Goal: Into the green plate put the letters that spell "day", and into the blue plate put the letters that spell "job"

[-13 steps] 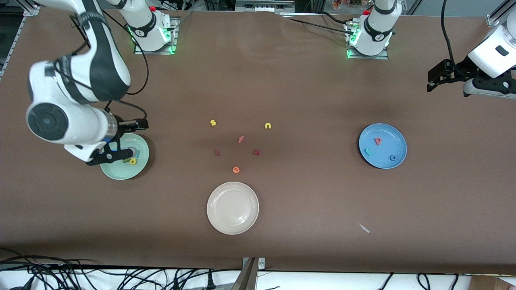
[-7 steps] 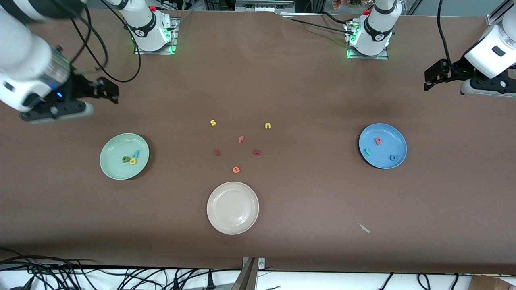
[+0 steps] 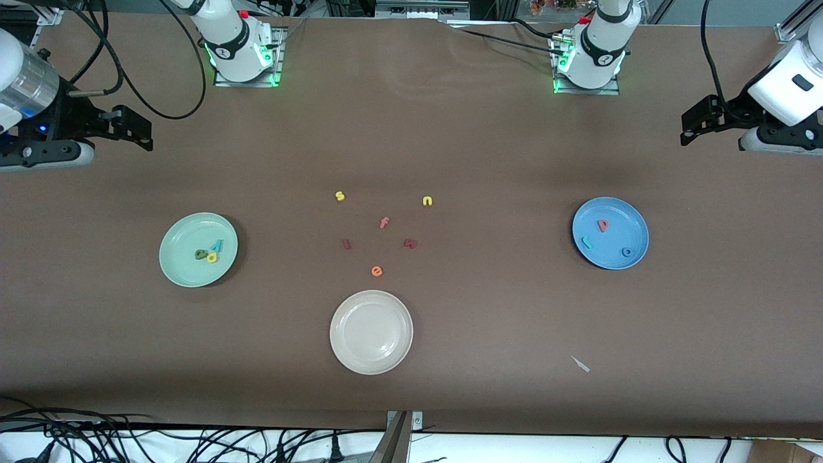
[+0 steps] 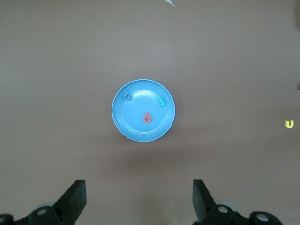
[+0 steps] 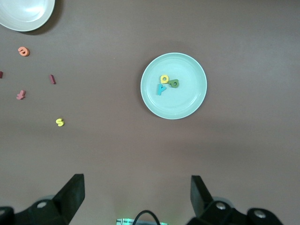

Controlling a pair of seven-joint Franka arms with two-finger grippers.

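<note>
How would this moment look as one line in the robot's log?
day letters in green plate | job letters in blue plate | both grippers open, raised

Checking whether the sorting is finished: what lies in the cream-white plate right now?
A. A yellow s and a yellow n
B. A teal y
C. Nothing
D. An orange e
C: the cream-white plate holds no letter, while the orange e lies on the table just farther from the front camera, and the teal y lies in the green plate.
</note>
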